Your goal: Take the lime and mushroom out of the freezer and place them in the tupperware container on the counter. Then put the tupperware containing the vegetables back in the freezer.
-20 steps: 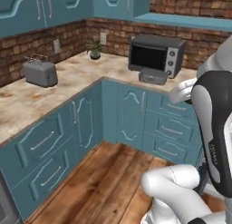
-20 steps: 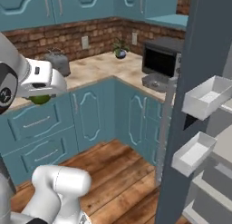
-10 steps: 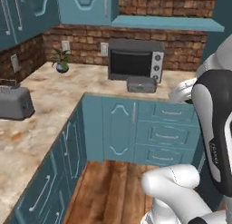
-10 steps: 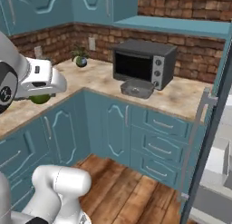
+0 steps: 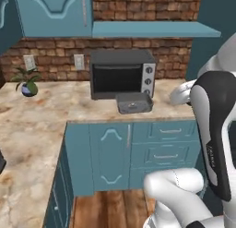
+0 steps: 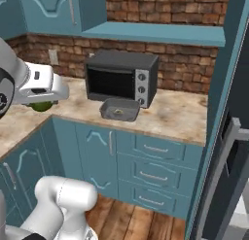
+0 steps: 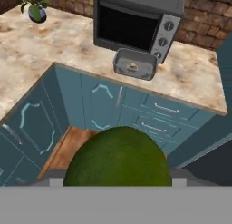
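The pincer (image 6: 43, 104) is pinching the lime (image 7: 118, 157), a round green ball that sits at 6 o'clock in the hand view, big and close. The lime has to go into the tupperware container (image 7: 135, 64), the low grey tray on the counter (image 7: 54, 48) right in front of the black toaster oven (image 7: 136, 21). The tray is far off at 12 o'clock from the lime, so the robot should probably get nearer first. Then it should bring the lime right over the middle of the tray, go down low, and only then let go, so the ball does not roll off. A small tan lump already lies in the tray, likely the mushroom (image 7: 132, 67), so the lime should land beside it, not on it. The counter is beige stone, flat and smooth, so a round lime would roll easily. At 10 o'clock a little potted plant (image 7: 35, 10) stands by the brick wall. Below are teal drawers and a wood floor.
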You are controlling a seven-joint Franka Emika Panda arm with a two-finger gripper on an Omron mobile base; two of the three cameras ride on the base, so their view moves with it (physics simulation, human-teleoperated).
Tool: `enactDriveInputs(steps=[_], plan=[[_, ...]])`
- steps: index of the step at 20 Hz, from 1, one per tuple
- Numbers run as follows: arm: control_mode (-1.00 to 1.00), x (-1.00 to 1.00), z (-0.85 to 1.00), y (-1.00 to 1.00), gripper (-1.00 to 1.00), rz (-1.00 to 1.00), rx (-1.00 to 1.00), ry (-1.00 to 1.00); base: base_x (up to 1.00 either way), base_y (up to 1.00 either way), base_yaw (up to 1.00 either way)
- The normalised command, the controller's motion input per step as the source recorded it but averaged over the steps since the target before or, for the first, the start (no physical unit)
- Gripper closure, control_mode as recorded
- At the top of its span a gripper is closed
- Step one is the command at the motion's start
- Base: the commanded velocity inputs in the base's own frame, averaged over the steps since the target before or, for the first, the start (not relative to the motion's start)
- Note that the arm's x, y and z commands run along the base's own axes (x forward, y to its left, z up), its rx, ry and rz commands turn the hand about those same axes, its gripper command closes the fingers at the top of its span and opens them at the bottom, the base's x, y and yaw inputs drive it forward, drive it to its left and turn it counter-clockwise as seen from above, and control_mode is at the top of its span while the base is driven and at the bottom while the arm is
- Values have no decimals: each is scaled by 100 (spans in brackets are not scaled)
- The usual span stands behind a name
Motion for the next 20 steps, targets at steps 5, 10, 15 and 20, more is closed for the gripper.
enactDriveInputs(steps=[5,10,15,20], plan=[[100,0,0,0,100,0,0,0,100,4,-15],[100,0,0,0,100,0,0,0,92,22,-17],[100,0,0,0,100,0,0,0,66,23,-18],[-100,0,-1,0,100,0,-1,0,4,1,-4]])
